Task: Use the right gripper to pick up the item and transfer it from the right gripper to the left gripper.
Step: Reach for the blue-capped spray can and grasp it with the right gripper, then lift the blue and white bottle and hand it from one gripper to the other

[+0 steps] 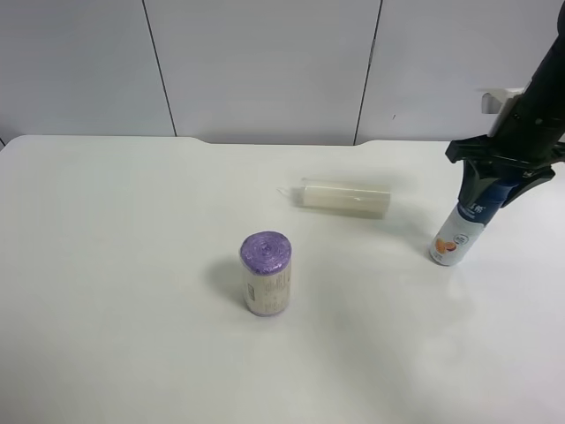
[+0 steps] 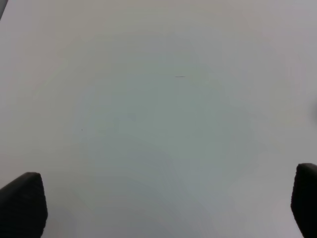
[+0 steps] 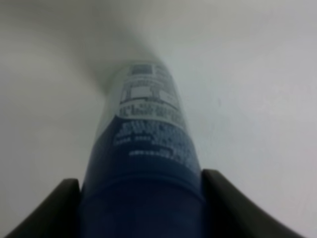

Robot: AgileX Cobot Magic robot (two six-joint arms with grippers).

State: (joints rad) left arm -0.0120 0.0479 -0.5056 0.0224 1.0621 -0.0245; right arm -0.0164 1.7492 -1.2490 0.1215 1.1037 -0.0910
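While the left gripper hung spread wide over the table, the right gripper was clamped on the bottle at its blue top. The bottle stood slightly tilted, base at the table.

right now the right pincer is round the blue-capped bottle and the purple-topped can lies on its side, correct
Not quite: the purple-topped can stands upright, as the exterior high view shows. The right pincer is indeed round the blue-capped bottle.

No text legible. Bottle: white print lines on blue label, boxed print on white body, all too blurred. Purple-topped can: faint side print, unreadable.
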